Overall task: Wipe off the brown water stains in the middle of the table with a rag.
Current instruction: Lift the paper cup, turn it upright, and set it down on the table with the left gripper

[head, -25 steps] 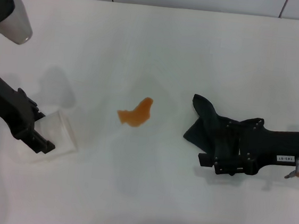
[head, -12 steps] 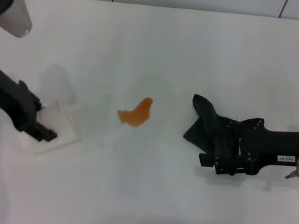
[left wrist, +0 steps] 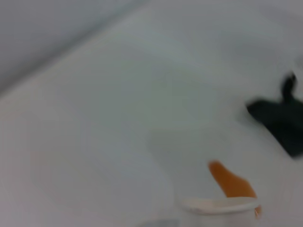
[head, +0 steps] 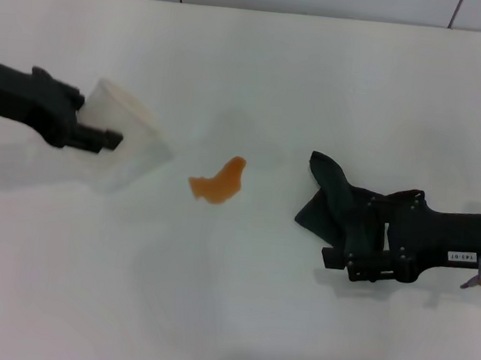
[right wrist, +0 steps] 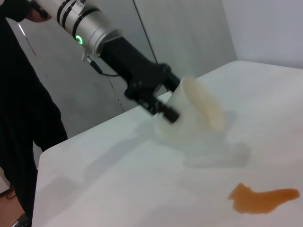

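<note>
Since the earlier head frame: left gripper (head: 107,138) swung from 8 o'clock up toward 10 o'clock, carrying the pale translucent cup (head: 129,138), now tipped and clamped in the jaws. Right gripper (head: 358,252) unmoved at 3 o'clock, lying over the dark rag (head: 332,205) on the table (head: 261,70); open. Orange-brown stain (head: 219,182) at centre, apart from both.

Left wrist view: cup rim (left wrist: 220,205) just beside stain (left wrist: 231,182), rag (left wrist: 281,118) well apart.

Right wrist view: left gripper (right wrist: 163,111) gripping cup (right wrist: 196,118) above the table, stain (right wrist: 262,198) nearby.
</note>
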